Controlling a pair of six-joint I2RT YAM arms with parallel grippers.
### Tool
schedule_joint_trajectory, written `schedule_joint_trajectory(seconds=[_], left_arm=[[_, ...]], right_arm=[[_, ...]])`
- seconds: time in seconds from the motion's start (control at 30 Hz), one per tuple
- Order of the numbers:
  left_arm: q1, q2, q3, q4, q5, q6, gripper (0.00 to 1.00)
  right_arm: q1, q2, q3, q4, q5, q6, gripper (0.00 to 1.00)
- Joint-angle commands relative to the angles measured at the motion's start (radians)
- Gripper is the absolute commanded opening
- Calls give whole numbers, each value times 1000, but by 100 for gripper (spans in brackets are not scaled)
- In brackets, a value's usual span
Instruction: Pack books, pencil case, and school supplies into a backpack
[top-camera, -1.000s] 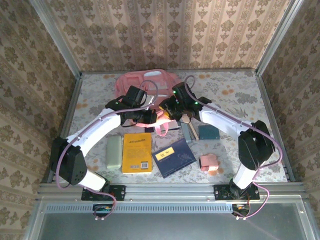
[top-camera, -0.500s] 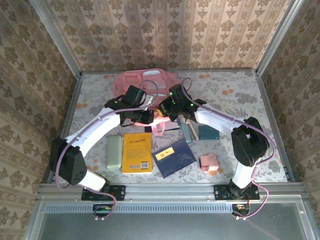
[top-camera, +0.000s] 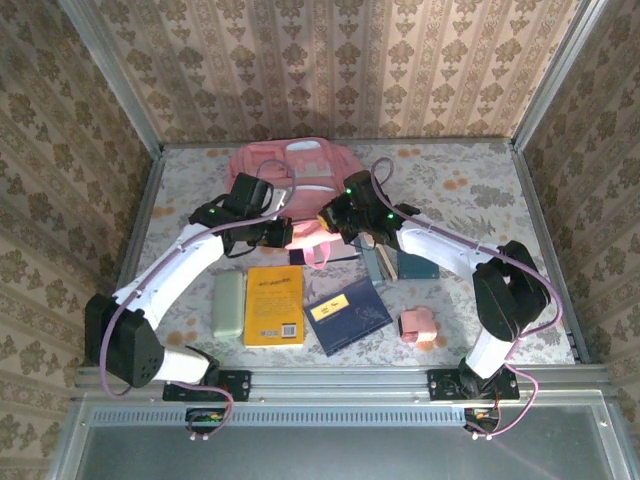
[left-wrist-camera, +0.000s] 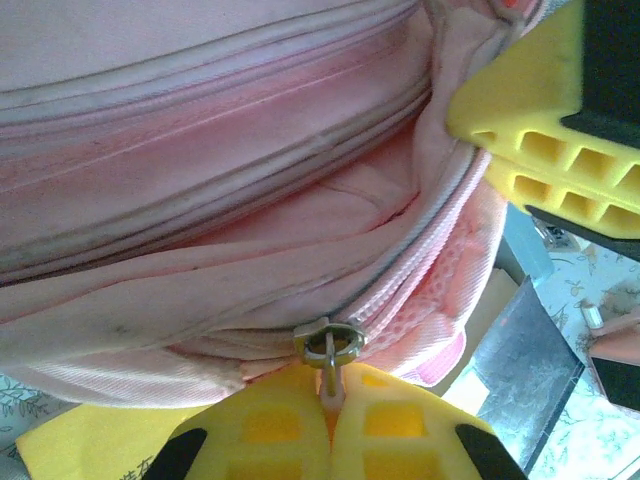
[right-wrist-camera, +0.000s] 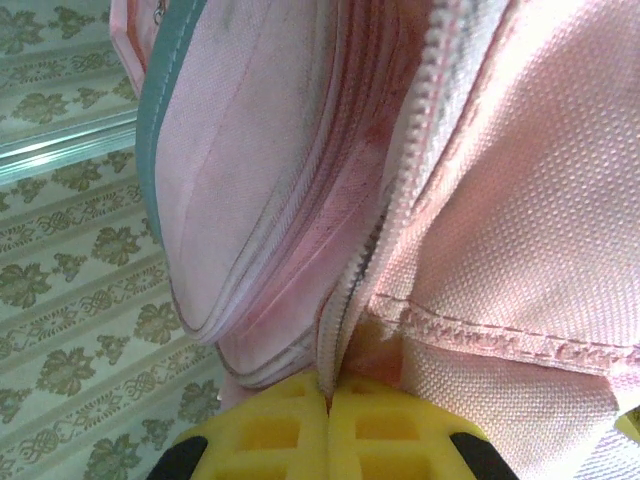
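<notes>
Shifted leftward since a second ago, our left gripper (left-wrist-camera: 330, 408) pinches the zip pull (left-wrist-camera: 328, 346) at the near edge of the backpack (top-camera: 290, 160). Our right gripper (right-wrist-camera: 328, 398) clamps the zipper seam. We see the yellow book (top-camera: 274, 305) and navy book (top-camera: 347, 314) lying just nearer us.

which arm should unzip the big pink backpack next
Left. The left gripper is shut on the metal zip pull; the right gripper only pinches the pink fabric backpack beside its zip.

The floral bench (top-camera: 480, 190) carries a pink backpack (top-camera: 300, 158) at the back; nearer lie a pencil case (top-camera: 229, 305), yellow book (top-camera: 274, 305), navy book (top-camera: 347, 315) and pink block (top-camera: 418, 323).
</notes>
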Motion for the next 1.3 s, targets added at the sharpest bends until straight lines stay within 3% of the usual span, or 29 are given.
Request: schedule_joint_trajectory(seconds=[0.0, 0.57, 0.8, 0.83, 0.93, 0.97, 1.07, 1.27], left_arm=[[35, -70, -5, -32, -20, -19, 0], [210, -119, -96, -2, 15, -40, 0], [230, -102, -94, 27, 66, -35, 0], [226, -97, -91, 34, 88, -36, 0], [214, -86, -64, 47, 107, -41, 0], [209, -81, -50, 48, 113, -40, 0], [191, -59, -10, 49, 127, -43, 0], [112, -18, 54, 53, 135, -49, 0]], right_arm=[[-43, -18, -33, -64, 121, 16, 0], [-114, -73, -50, -108, 144, -45, 0], [-137, -64, -25, -144, 141, -117, 0], [-137, -56, -10, -149, 129, -143, 7], [-132, -48, 39, -191, 109, -236, 41], [-130, -56, 52, -215, 116, -260, 47], [-127, -103, 43, -229, 133, -309, 55], [-87, -181, 43, -261, 113, -347, 57]])
